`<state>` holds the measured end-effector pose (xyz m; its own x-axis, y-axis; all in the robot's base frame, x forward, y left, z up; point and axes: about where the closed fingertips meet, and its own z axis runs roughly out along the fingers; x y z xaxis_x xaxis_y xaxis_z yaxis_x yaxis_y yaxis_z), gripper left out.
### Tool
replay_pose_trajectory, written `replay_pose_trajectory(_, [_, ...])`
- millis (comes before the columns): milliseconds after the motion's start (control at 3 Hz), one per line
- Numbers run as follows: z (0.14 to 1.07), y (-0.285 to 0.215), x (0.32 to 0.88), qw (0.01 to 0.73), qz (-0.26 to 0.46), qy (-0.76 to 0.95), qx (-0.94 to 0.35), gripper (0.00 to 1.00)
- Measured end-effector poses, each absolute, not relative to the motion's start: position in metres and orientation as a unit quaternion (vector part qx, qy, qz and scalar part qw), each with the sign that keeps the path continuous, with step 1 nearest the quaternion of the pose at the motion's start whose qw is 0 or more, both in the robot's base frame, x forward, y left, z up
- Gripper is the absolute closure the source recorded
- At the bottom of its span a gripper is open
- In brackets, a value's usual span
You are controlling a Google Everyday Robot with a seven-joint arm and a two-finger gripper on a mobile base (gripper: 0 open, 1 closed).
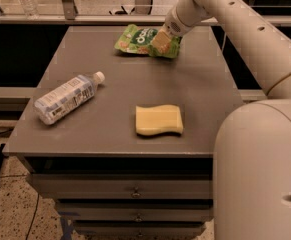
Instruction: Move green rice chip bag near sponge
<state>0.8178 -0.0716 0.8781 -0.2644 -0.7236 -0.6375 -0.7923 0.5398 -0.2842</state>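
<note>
The green rice chip bag [137, 39] lies flat at the far middle of the table, a bright green pouch with white lettering. My gripper [160, 42] is down on the bag's right half, reaching in from the upper right, and covers part of it. The pale yellow sponge [159, 120] lies flat near the table's front edge, right of centre, well apart from the bag.
A clear plastic water bottle [67, 98] with a white cap lies on its side at the left. The grey table [120, 79] tops a cabinet with drawers. My arm and base fill the right side. A rail runs behind the table.
</note>
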Motion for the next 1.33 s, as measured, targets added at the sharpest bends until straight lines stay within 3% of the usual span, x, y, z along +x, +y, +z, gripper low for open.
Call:
replay_pose_trajectory(333, [0.877, -0.072, 0.818, 0.371, 0.048, 0.794, -0.479, 0.86])
replay_pose_trajectory(667, [0.88, -0.073, 0.816, 0.374, 0.05, 0.792, -0.48, 1.0])
replay_pose_trajectory(1333, [0.921, -0.069, 0.81, 0.397, 0.051, 0.763, -0.507, 1.0])
